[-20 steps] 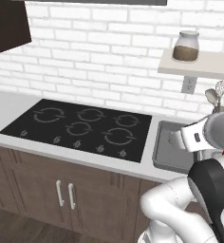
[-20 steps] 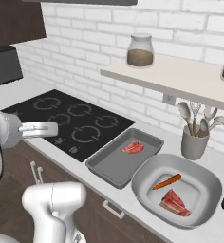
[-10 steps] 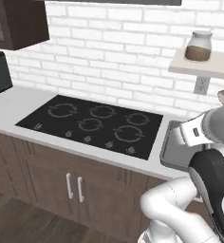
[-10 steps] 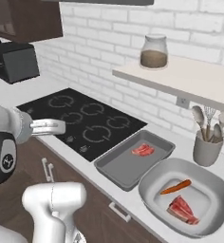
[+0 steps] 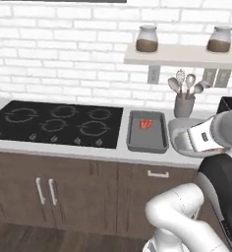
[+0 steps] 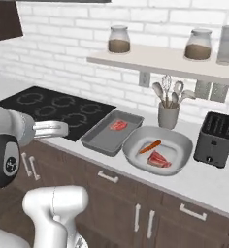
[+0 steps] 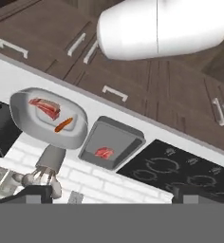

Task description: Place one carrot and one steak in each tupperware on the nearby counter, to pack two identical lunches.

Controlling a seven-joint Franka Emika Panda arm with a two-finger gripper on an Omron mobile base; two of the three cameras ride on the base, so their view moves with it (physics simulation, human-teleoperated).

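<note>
At the bottom of the hand view the two dark fingertips (image 7: 33, 192) stand spread wide with nothing between them, and the gripper (image 7: 111, 194) hangs well above the counter (image 6: 199, 181), holding nothing. Nearest the stovetop (image 6: 53, 107) sits the darker rectangular tupperware tray (image 6: 94, 140), with one steak (image 6: 118, 125) lying flat inside toward its far end (no carrot shows in this tray). Just beside it, touching or almost touching, sits the lighter oval basin (image 6: 182, 145); inside it a carrot (image 6: 149, 146) lies slantwise, and a second steak (image 6: 158, 160) rests next to it, nearer the front rim. Behind the basin stands a utensil cup (image 6: 168, 115), and to its far side a black toaster (image 6: 213, 139). Above, a wall shelf (image 6: 155, 60) carries two jars.
</note>
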